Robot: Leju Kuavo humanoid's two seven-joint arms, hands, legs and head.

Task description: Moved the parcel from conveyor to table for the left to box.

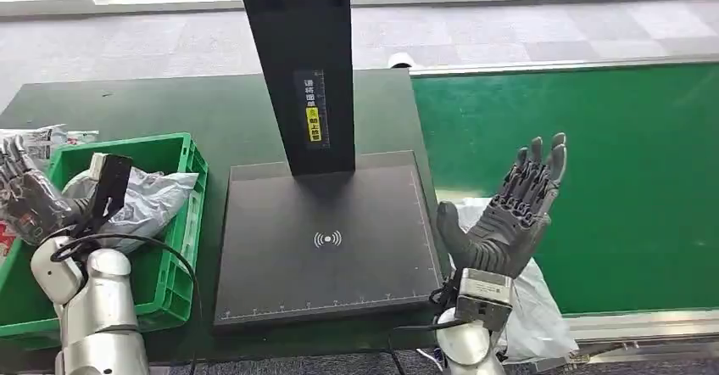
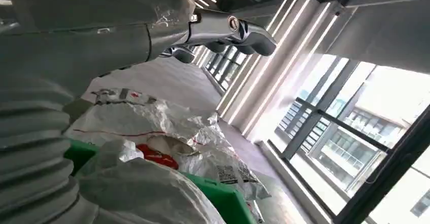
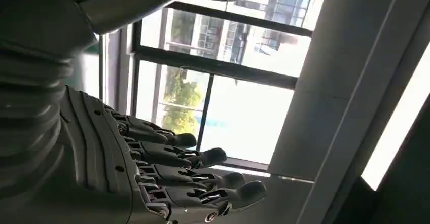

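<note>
A white plastic parcel (image 1: 536,309) lies at the near edge of the green conveyor (image 1: 610,163), partly hidden behind my right arm. My right hand (image 1: 515,209) is raised just above it, palm up and fingers spread, holding nothing; the right wrist view has the same hand (image 3: 152,168) with its fingers stretched out toward the windows. My left hand (image 1: 27,195) hovers over the left end of the green box (image 1: 182,248), with nothing in it. In the left wrist view its fingers (image 2: 228,31) extend above the bagged parcels (image 2: 152,117) and the box rim (image 2: 223,193).
A black scanner platform (image 1: 326,239) with a tall black post (image 1: 305,61) stands between the box and the conveyor on the dark table (image 1: 169,108). A white bagged parcel lies in the box, and more lie beyond its left end (image 1: 38,142).
</note>
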